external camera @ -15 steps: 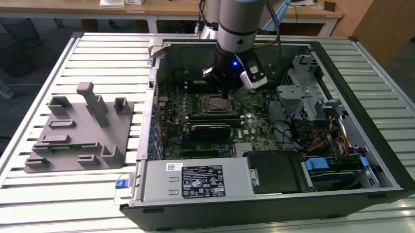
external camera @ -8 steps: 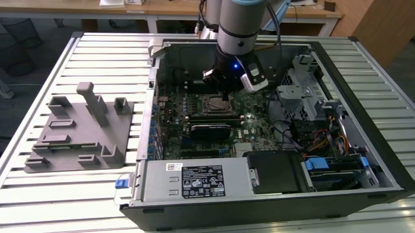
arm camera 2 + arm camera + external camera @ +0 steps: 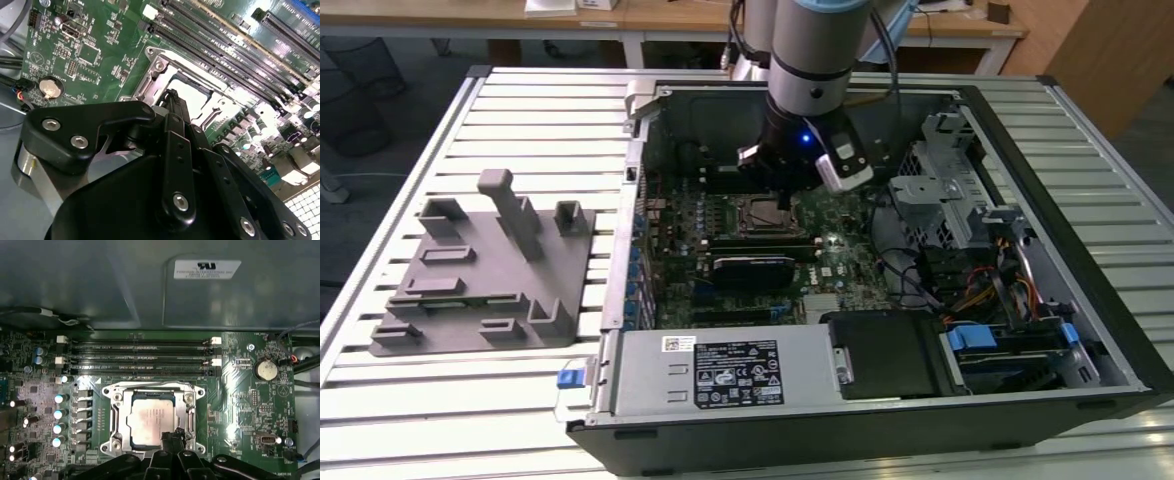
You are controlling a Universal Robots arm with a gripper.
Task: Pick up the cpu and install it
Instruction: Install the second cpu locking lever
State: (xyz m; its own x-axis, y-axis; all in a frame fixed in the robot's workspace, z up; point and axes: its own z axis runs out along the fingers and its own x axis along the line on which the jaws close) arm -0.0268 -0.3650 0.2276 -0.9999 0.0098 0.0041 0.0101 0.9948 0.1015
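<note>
The cpu (image 3: 149,419), a flat silver-grey square, lies inside the metal-framed socket (image 3: 114,410) on the green motherboard (image 3: 240,405). My gripper (image 3: 173,436) hangs just over the cpu's edge on the socket's near side, with its black fingers pressed together and nothing between them. In the second wrist view the fingertips (image 3: 172,100) point down at the socket (image 3: 159,66), where the pale cpu top (image 3: 189,92) shows. In the exterior view the gripper (image 3: 782,203) is low inside the open computer case, over the socket (image 3: 750,216).
Memory slots (image 3: 140,357) run beside the socket, with capacitors (image 3: 59,412) on another side and a coin battery (image 3: 265,370) nearby. The case walls (image 3: 1067,210), drive cage (image 3: 945,190) and cables (image 3: 981,285) crowd one side. A grey plastic holder block (image 3: 487,270) sits on the slatted table (image 3: 400,400).
</note>
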